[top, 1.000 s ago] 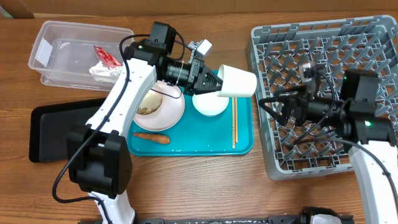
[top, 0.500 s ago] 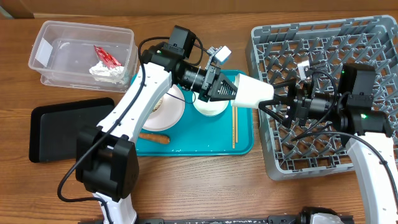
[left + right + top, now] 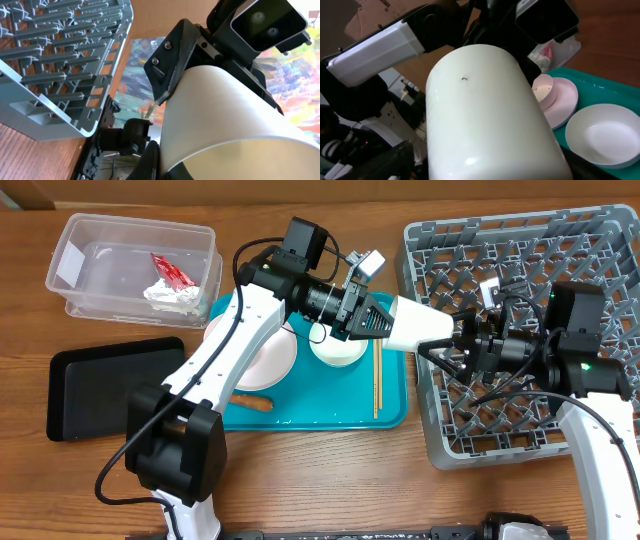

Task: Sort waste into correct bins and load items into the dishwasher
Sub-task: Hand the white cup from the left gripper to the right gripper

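My left gripper (image 3: 385, 320) is shut on the rim of the white cup (image 3: 418, 328) and holds it on its side in the air, between the teal tray and the grey dish rack (image 3: 520, 260). In the left wrist view one finger (image 3: 150, 160) lies against the cup's outer wall (image 3: 235, 125). My right gripper (image 3: 448, 340) is open, its jaws either side of the cup's base. The cup (image 3: 490, 110) fills the right wrist view. A pale plate (image 3: 268, 362), a white bowl (image 3: 338, 348), chopsticks (image 3: 378, 380) and a carrot (image 3: 245, 402) lie on the tray.
The teal serving tray (image 3: 330, 412) is at centre. The clear tub (image 3: 130, 240) at back left holds a red wrapper (image 3: 172, 272) and tissue (image 3: 170, 295). The black tray (image 3: 100, 385) lies at left. The right wrist view shows the plate (image 3: 565, 102) and bowl (image 3: 602, 132).
My left arm has carried the cup to the right, from above the tray to the rack's edge. The cup's base now sits between my right gripper's fingers.
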